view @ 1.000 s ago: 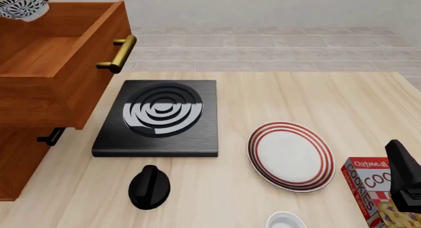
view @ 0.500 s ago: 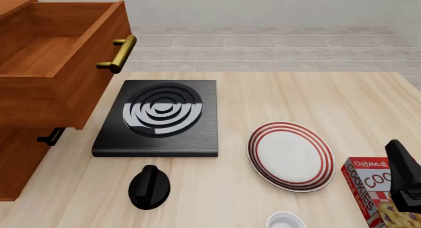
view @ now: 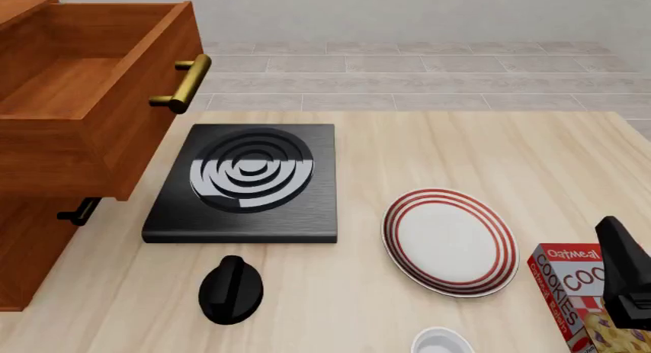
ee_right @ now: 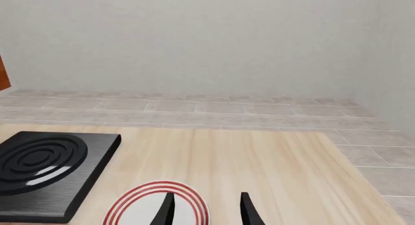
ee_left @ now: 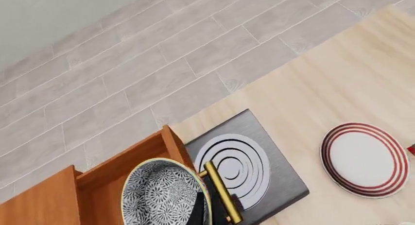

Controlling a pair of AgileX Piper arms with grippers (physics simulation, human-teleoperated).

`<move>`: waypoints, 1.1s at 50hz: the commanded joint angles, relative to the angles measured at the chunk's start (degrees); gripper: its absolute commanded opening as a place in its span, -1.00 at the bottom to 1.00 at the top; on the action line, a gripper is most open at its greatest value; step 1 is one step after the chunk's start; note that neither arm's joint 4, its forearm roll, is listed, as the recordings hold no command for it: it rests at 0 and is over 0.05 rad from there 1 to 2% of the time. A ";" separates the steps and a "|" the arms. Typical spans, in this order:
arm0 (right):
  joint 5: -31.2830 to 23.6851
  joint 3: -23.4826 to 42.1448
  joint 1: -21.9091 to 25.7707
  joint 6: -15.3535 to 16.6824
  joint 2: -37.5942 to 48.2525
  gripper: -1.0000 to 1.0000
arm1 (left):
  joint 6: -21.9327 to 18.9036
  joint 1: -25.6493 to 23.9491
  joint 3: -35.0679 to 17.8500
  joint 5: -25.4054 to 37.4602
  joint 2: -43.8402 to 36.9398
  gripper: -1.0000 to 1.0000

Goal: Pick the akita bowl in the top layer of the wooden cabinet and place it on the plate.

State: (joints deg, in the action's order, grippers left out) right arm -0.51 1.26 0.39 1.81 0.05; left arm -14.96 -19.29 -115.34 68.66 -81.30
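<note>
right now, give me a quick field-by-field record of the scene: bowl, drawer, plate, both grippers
bowl: patterned bowl, held up in the left gripper, seen only in the left wrist view
drawer: top drawer pulled open, nothing visible inside in the front view
plate: red-ringed plate bare, on the table right of the stove
left gripper: shut on the bowl's rim, out of the front view
right gripper: right gripper open, holding nothing
other items: cookie box, black knob, white bowl

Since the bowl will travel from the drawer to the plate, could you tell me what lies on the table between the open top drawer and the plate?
In the front view, the black stove sits between the top layer and the plate.
</note>
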 commanded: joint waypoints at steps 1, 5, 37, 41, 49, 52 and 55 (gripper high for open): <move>0.07 0.01 -0.10 -0.03 -0.01 1.00 | -0.07 -3.86 -2.11 -0.39 -1.07 -1.00; 0.11 0.00 -0.05 0.07 0.00 1.00 | -0.13 -4.86 -1.04 -1.30 -1.04 -1.00; 0.28 -0.08 0.62 0.92 0.00 1.00 | -1.33 -13.93 1.18 -5.67 -4.32 -1.00; 0.25 -0.07 0.54 0.77 0.01 1.00 | -1.89 -14.55 2.16 -6.56 -4.57 -1.00; 0.28 -0.05 0.50 0.92 0.01 1.00 | -2.48 -16.29 3.28 -8.30 -5.31 -1.00; 0.28 -0.06 0.45 0.91 0.00 1.00 | -2.60 -16.99 3.56 -8.70 -5.57 -1.00; 0.31 -0.09 0.53 1.04 0.00 1.00 | -2.71 -17.51 3.45 -8.89 -5.88 -1.00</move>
State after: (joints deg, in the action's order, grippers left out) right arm -0.23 1.21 0.84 2.67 0.05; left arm -16.88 -34.77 -112.70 61.43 -86.56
